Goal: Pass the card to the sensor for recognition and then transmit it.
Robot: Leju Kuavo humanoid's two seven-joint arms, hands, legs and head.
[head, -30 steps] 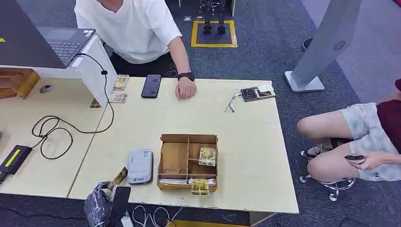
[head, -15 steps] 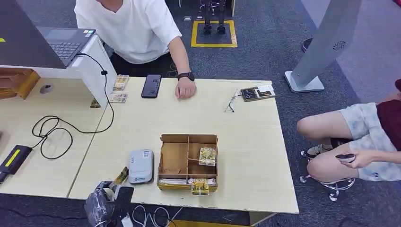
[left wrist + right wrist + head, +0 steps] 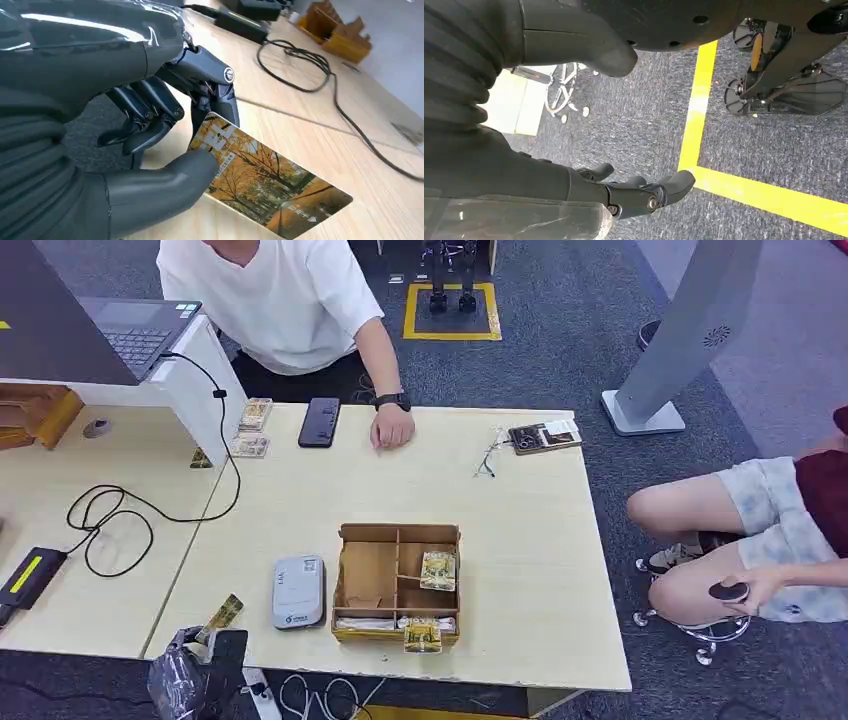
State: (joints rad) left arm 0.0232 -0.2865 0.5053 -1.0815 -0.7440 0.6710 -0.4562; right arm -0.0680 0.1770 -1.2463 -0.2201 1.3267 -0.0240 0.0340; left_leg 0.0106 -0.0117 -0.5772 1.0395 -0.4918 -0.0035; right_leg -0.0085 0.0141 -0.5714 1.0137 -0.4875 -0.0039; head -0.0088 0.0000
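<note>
The left hand (image 3: 190,675) sits at the near edge of the light wooden table (image 3: 520,540), at about seven o'clock in the head view, and pinches the card (image 3: 222,615) between its thumb and a finger. In the left wrist view the thick grey thumb presses on the printed face of the card (image 3: 265,182) while a dark finger backs its end from the other side; the other fingers (image 3: 145,112) are curled loosely beside it, not touching the card. The card bears an autumn-tree picture in orange and yellow, and most of its length sticks out past the hand (image 3: 150,150), just above the table top. In the head view the card points from the hand toward one o'clock, and the grey card reader (image 3: 298,591) lies at three o'clock of the card tip, near but apart from it. Just beside the reader, at its three o'clock, stands the wooden compartment box (image 3: 398,583) with more cards in it. The right hand (image 3: 639,192) hangs over grey carpet with a yellow floor line (image 3: 696,107), its fingers loosely apart and holding nothing. At the table's far edge a person in a white shirt rests a hand (image 3: 392,427) beside a black phone (image 3: 320,421).
</note>
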